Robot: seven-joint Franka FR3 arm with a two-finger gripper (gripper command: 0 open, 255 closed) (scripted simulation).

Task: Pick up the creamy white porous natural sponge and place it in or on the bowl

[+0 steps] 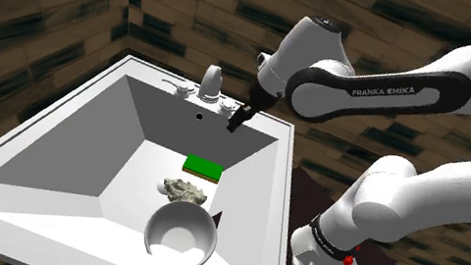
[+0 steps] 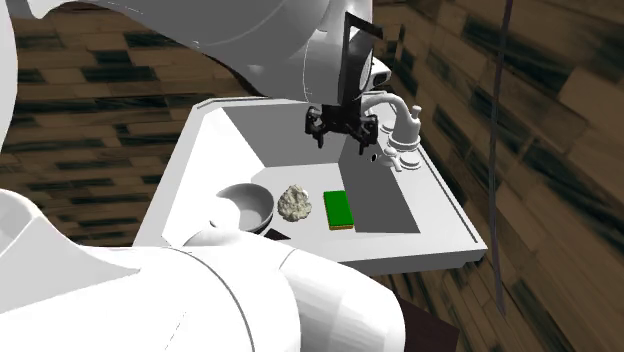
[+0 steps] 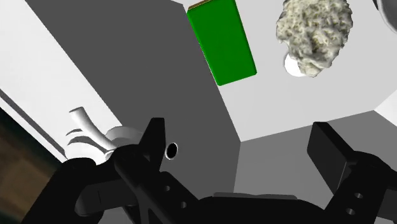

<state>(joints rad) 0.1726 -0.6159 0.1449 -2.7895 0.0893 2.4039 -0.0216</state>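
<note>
Shoulder cam first. The arm (image 1: 382, 83) comes from the lower right up over the white sink (image 1: 24, 134). The gripper (image 1: 239, 117) hangs at centre frame over the basin's back wall, just right of the faucet (image 1: 211, 80). I can't tell from this angle how the jaws stand. Down on the basin floor, just below centre, is the sponge (image 1: 180, 188), a lumpy off-white thing. It sits between a green block (image 1: 204, 167) above it in the frame and the bowl (image 1: 181, 232) below it, just beside both.

Second cam: the arm's white bulk takes up the top and the lower left. The gripper (image 2: 345, 132) is upper centre, above the basin and pointing down, with its fingers apart. The faucet (image 2: 395, 110) is right next to it on the right. Along the sink's (image 2: 400, 245) near wall, mid-frame, there's a row: bowl (image 2: 245, 205) left, sponge (image 2: 294, 202) middle, green block (image 2: 339, 209) right.

Wrist cam: the gripper (image 3: 240, 130) is wide open, nothing between the fingers. Out past the fingertips I see the green block (image 3: 222, 41) and the sponge (image 3: 316, 32) side by side on the floor, not touching each other. The sponge is well clear of the fingers. The faucet (image 3: 86, 130) sits by one finger, and there's a small round hole (image 3: 171, 151) in the wall near it.
</note>
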